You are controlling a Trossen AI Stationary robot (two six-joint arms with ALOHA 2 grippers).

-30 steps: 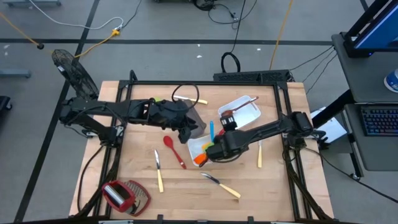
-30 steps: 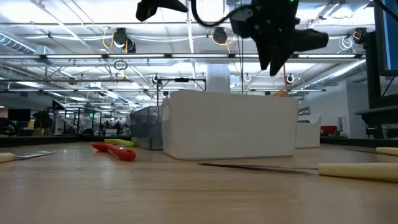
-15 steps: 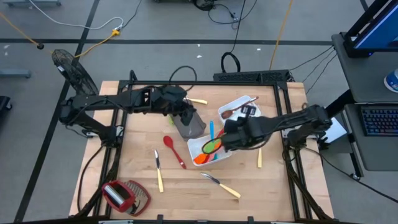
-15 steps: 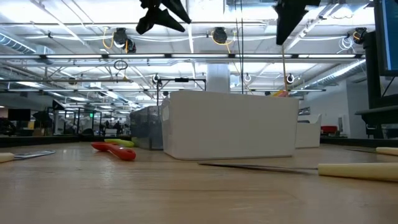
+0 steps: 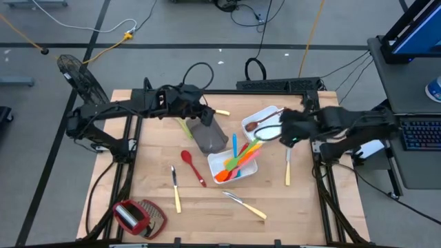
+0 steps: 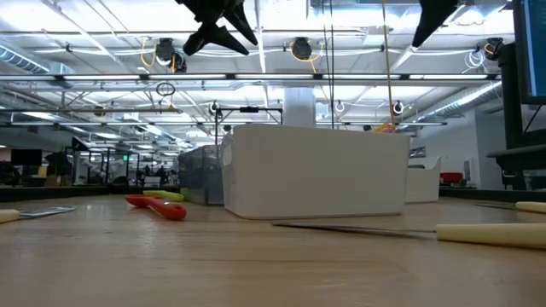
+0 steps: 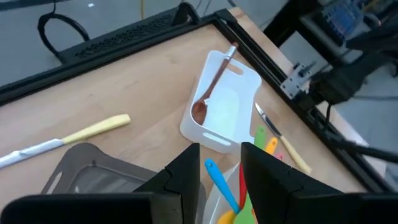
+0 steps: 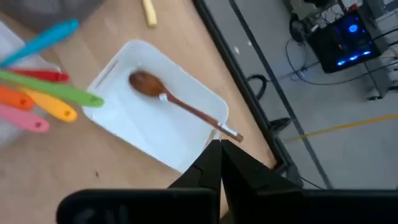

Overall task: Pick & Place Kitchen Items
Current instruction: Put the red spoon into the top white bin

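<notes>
Your right end effector [image 5: 281,131] is pinched closed and empty, lifted over the far tray [image 5: 267,122] at about 1 o'clock, where the brown spoon [image 8: 180,107] lies. The left end effector [image 7: 219,163] hovers part open, empty, near the grey tray [image 5: 209,136]. Red spoon [image 5: 192,166] and cutlery [image 5: 176,188] remain loose at 6 to 7 o'clock. Open before descending; grip handles mid-length.

2 dark jointed arms [image 5: 124,110], black cables looped along them, each hand with blunt black fingers [image 7: 186,177].
</notes>
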